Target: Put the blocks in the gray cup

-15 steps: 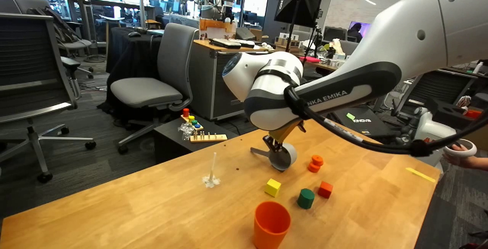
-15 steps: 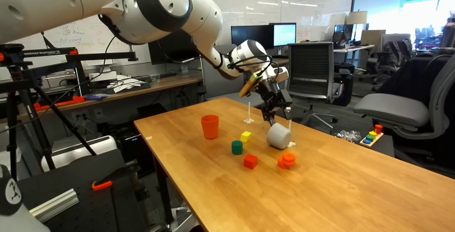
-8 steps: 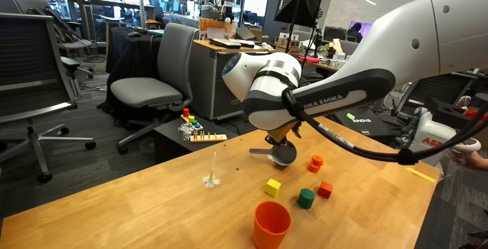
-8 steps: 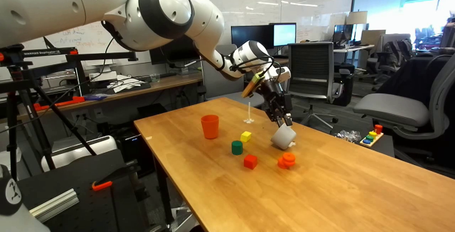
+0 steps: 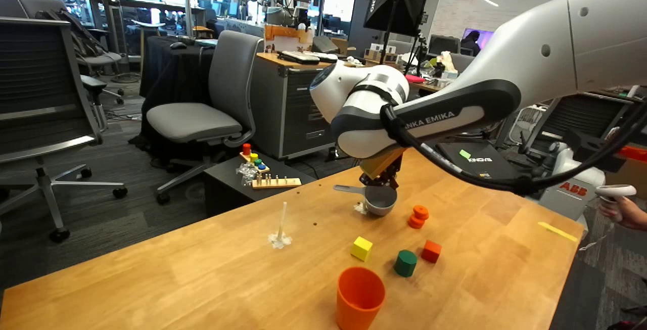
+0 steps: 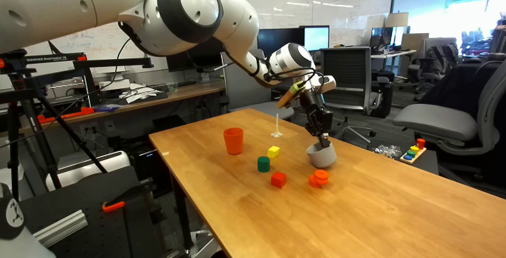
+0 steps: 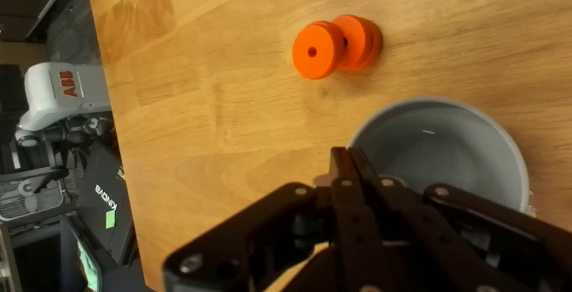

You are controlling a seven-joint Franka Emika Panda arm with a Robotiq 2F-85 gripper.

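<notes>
Gray cup [image 6: 322, 158]: had just tipped up from its side; mouth faced upward, slightly tilted; judged nearly ready for loading.
Gripper [image 7: 348, 151]: jaws drawn together at the gray cup's rim; I could not make out whether they pinched the wall.
Yellow block [image 5: 361, 248], green block [image 5: 405, 263], red block [image 5: 431, 251]: lay on the table [image 5: 202, 279]; 0 of 3 loaded.
Orange discs [image 7: 315, 51]: sat near the gray cup; a likely obstruction from the red block's side.
Orange cup [image 6: 234, 141]: stood upright, apart.

Three blocks [image 6: 278, 179], two cups [image 6: 322, 158], one orange stack [image 6: 319, 177]
</notes>
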